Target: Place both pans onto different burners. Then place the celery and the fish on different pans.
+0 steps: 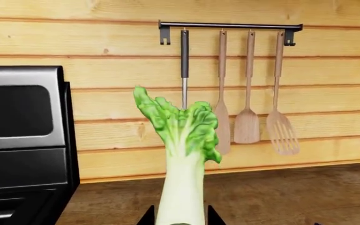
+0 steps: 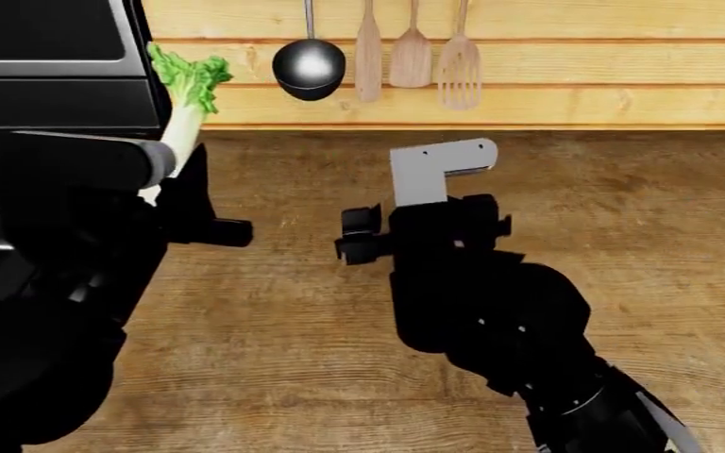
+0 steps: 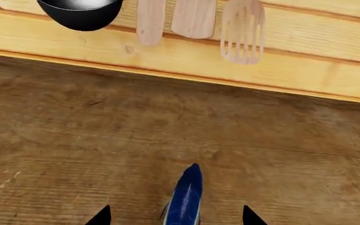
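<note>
The celery [image 1: 183,140], a white stalk with a ruffled green top, stands upright between the two dark fingertips of my left gripper [image 1: 180,219], which is shut on its stalk. In the head view the celery [image 2: 186,90] rises above my left arm, beside the black appliance. The slim blue fish [image 3: 187,197] lies on the wooden counter between the widely spread fingertips of my right gripper [image 3: 174,218], which is open and clear of it on both sides. My right arm hides the fish in the head view. Only part of a round metal rim shows on the stove; my left arm covers much of the stove side.
A black and silver appliance [image 1: 20,131] stands at the left against the wooden wall. On a wall rail [image 1: 230,26] hang a black ladle [image 2: 309,66] and three wooden spatulas [image 2: 413,52]. The wooden counter [image 2: 640,217] stretches to the right.
</note>
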Controlling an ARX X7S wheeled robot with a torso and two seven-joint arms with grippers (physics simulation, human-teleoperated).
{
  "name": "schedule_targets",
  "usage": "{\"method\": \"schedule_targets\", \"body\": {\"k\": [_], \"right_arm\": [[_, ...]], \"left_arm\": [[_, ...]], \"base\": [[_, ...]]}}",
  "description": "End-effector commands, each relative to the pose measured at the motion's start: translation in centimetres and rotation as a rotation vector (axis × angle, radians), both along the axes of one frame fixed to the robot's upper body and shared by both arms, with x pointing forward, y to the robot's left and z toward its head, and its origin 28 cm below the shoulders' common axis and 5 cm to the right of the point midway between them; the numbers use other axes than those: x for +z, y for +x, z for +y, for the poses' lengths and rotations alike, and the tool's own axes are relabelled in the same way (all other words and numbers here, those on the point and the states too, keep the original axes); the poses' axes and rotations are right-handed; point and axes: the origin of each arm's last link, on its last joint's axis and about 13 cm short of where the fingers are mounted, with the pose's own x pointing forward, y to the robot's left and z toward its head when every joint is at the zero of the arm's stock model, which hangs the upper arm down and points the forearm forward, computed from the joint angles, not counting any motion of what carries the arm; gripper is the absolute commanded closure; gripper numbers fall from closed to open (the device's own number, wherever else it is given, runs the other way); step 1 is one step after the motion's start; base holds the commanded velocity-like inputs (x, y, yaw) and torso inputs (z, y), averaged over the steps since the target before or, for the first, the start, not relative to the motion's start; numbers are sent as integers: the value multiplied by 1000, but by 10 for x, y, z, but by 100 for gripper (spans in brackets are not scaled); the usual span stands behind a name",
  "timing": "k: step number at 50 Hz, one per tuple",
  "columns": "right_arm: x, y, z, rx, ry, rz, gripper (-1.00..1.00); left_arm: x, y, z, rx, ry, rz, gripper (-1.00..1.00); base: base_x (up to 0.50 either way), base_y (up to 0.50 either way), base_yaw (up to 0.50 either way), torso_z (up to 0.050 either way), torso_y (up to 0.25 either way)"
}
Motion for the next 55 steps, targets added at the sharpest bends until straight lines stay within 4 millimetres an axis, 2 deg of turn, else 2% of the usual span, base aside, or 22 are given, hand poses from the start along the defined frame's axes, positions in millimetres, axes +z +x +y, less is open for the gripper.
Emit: {"method": "schedule_targets", "body": {"k": [1,35,36,48,55], "right_arm": [[-11,5,3,-35,27,45,-100],[-42,21,0,-33,71,163,-100],[-42,21,0,-35,72,165,100],[-43,18,0,-27,90,172,100],[-33,9,-7,-22,91,135,100]], "left_arm": [[3,-3,3,-57,-7,-19,100],[0,-4,6,-49,-19,-19,100],[0,-4,6,-49,-20,-18,100],[-2,-5,7,-45,-26,-16,100],[-3,-5,7,-43,-28,-16,100]], "base": [[0,0,0,0,0],[0,0,0,0,0],[0,0,0,0,0],[2,0,0,0,0],[0,0,0,0,0]]}}
